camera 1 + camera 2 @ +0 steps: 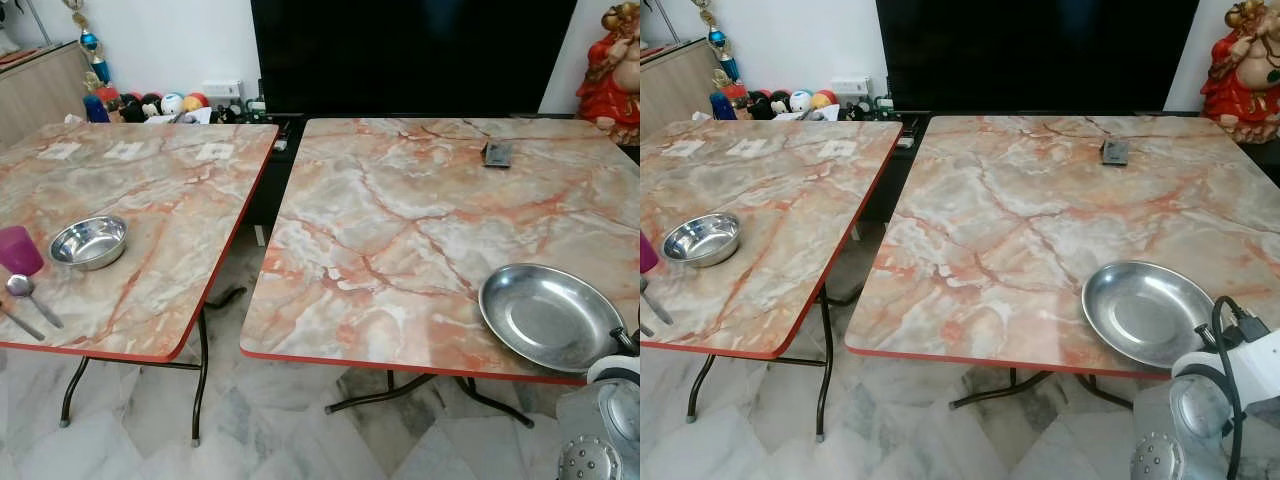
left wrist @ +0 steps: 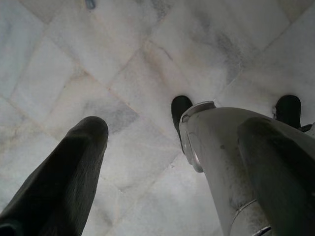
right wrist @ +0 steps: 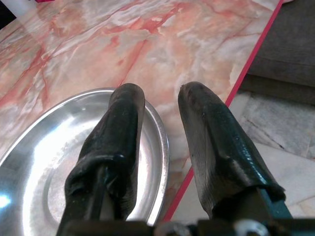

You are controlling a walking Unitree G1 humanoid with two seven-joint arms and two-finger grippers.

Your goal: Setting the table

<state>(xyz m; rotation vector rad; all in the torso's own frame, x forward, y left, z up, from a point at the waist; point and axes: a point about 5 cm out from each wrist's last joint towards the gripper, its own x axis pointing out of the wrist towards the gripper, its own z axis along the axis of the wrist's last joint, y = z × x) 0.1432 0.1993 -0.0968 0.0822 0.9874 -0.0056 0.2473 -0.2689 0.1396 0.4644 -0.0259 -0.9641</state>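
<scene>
Steel plate (image 1: 549, 315) sitting near front-right corner of right surface (image 1: 400, 230). Right pincer (image 3: 160, 110) spread partway, hovering just over plate rim, w/ nothing gripped. Left pincer (image 2: 189, 130) spread too, pointing at floor (image 2: 123, 64).

Even indoor light, sharp head views, soft wrist views.

I see bright, diffuse light on the 2 tables (image 1: 400, 230), with glare on the plate (image 1: 548, 315) and bowl (image 1: 89, 241) and faint shadows on the floor (image 1: 290, 420) under the tabletops. In both wrist views the near fingers (image 3: 120, 147) look blurred and dark; the left one is dimmer and greyer.
</scene>
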